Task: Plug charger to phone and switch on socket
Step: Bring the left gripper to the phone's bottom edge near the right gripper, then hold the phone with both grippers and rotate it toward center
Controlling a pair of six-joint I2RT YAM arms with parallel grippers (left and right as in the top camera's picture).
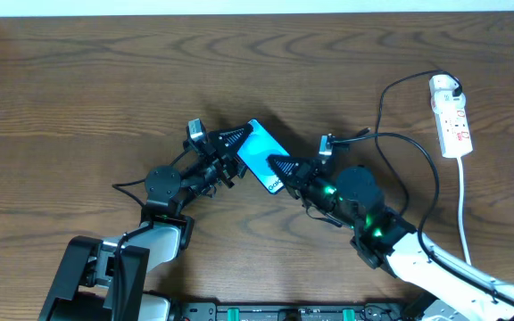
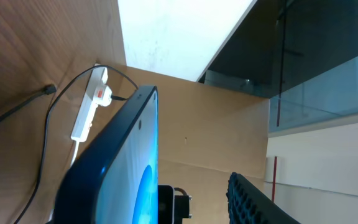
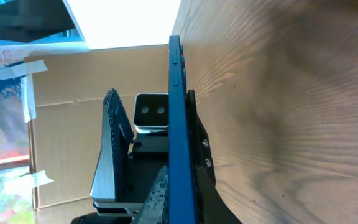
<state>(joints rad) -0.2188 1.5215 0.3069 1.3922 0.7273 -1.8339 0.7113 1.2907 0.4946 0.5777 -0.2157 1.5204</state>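
The phone (image 1: 259, 153) shows its bright blue screen and is held tilted on its edge at the table's middle. My right gripper (image 1: 279, 167) is shut on its lower right end; in the right wrist view the phone (image 3: 179, 124) sits edge-on between the fingers (image 3: 179, 163). My left gripper (image 1: 236, 141) is open around the phone's upper left end. In the left wrist view the phone (image 2: 123, 168) lies by one side of the jaws (image 2: 191, 190), with a wide gap to the other finger. The white socket strip (image 1: 451, 116) lies at the far right. The black charger cable (image 1: 386, 94) loops from its plug; the tip (image 1: 364, 133) lies loose.
The socket's white cord (image 1: 465, 205) runs down toward the front right, beside my right arm. The socket (image 2: 89, 112) and the cable tip (image 2: 50, 89) also show in the left wrist view. A white wall (image 2: 216, 124) stands beyond the table's far edge.
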